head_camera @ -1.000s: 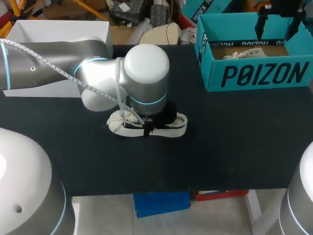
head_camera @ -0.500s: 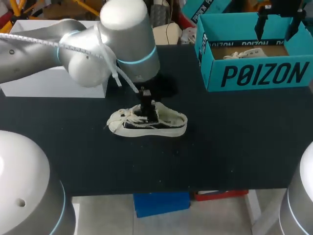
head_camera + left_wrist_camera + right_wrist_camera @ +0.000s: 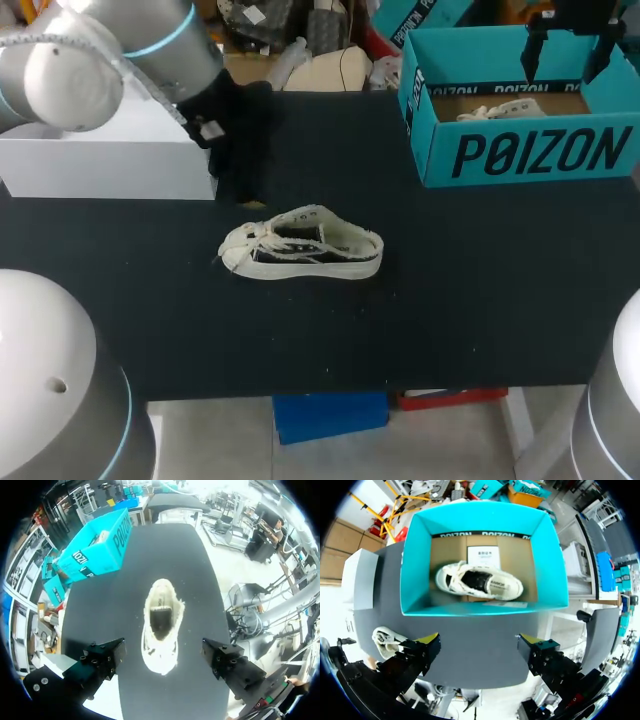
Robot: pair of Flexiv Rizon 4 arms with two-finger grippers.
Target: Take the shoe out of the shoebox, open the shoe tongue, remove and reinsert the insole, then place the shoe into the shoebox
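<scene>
Left wrist view peers straight into the shoe (image 3: 161,625), sitting alone mid-table (image 3: 100,605) below my left gripper (image 3: 164,656), jaws open and empty, now lifted off it. Farther off, my right wrist view shows a second shoe (image 3: 479,581) inside the shoebox (image 3: 415,570), right gripper (image 3: 480,642) above, jaws open.

surface: black table (image 3: 480,300), matte top | far-left corner: plain white box (image 3: 110,165) resting on it | light: even, faint shadows
</scene>
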